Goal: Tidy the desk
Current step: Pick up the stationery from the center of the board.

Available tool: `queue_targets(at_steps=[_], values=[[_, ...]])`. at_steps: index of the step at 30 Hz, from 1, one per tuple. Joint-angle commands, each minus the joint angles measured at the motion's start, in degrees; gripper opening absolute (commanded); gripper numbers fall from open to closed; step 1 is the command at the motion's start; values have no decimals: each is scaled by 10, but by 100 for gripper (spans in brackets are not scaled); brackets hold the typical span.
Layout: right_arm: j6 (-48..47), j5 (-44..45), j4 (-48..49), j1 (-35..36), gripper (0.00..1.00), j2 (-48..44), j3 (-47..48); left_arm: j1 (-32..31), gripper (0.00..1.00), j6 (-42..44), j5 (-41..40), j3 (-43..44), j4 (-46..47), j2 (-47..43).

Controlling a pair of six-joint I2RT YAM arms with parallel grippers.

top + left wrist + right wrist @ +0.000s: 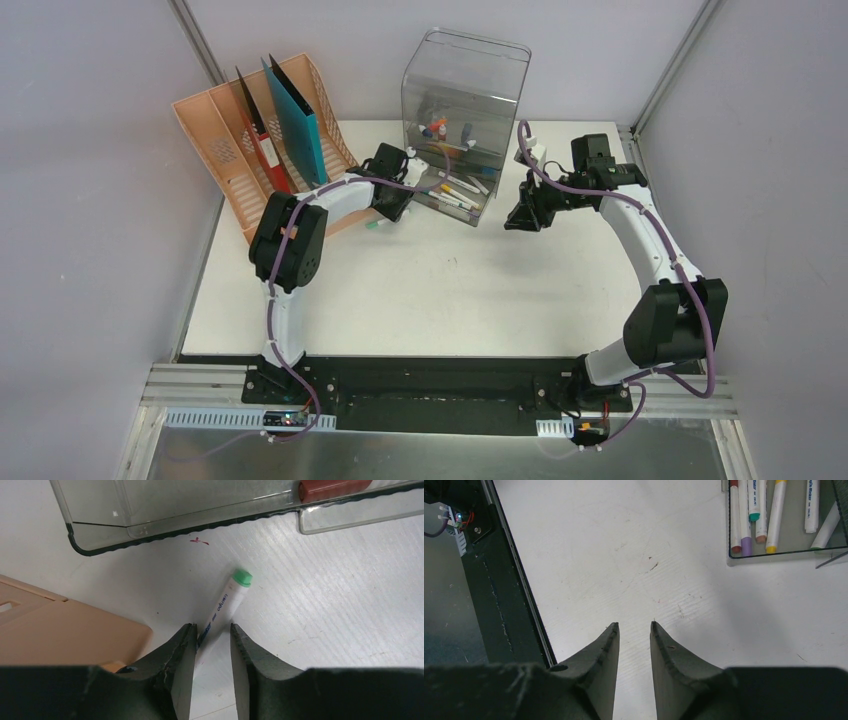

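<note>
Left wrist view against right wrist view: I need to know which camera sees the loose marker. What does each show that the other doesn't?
Only the left wrist view: a green-capped marker lying on the desk, its end between the fingers of the open left gripper, and a corner of the peach file rack. Only the right wrist view: a row of markers in the clear drawer, the black front rail, and the open right gripper with nothing between its fingers. Both: the white desk surface and an open gripper.
</note>
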Motion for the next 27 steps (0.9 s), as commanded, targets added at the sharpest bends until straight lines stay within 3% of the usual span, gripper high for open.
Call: queue_targets(at_steps=[1,4,12,27], values=[[-15,-20,2,-1,31,-4,8,3,29,-3,2,17,-14,-5],[-15,-21,2,-2,31,-4,8,0,25,-15,3,9,-18,-14],[-14,-29,0,-1,31,0,9,-16,0,-51,17,-49,-12,-61],[-14,-65,-13,0,31,9,15,-16,0,-185,72,-254,163,-281]])
